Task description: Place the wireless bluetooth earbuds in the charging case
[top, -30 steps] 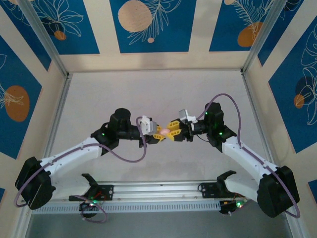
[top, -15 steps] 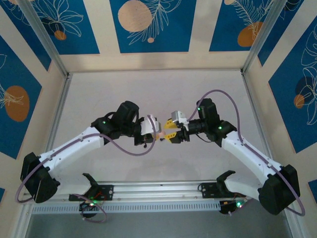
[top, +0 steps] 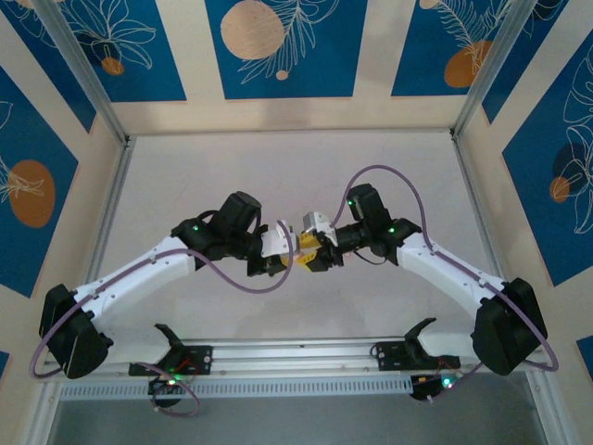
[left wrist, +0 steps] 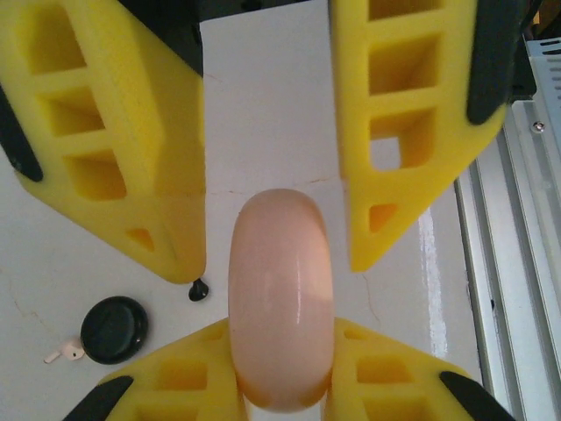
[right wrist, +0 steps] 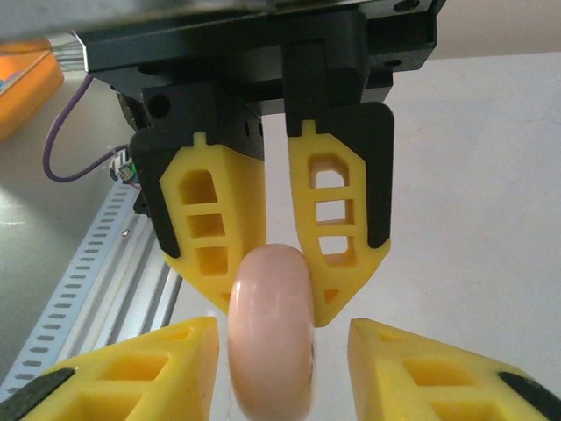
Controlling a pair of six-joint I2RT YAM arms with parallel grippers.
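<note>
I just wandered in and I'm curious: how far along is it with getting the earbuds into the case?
Done: the pink case is lifted, clamped in the left gripper. In hand: the right gripper stands open around its free end, perhaps to open it. To do: everything else; one tiny white earbud lies on the table near a black disc.

- Charging case: pale pink plastic, smooth and glossy, with soft highlights.
- Yellow fingers: matt, faintly grainy plastic with matt black backing.
- Table: white and matt, with fine hairline cracks.
- Black disc: smooth, with a slight sheen.
- Rail: ribbed grey metal, dull satin finish.
</note>
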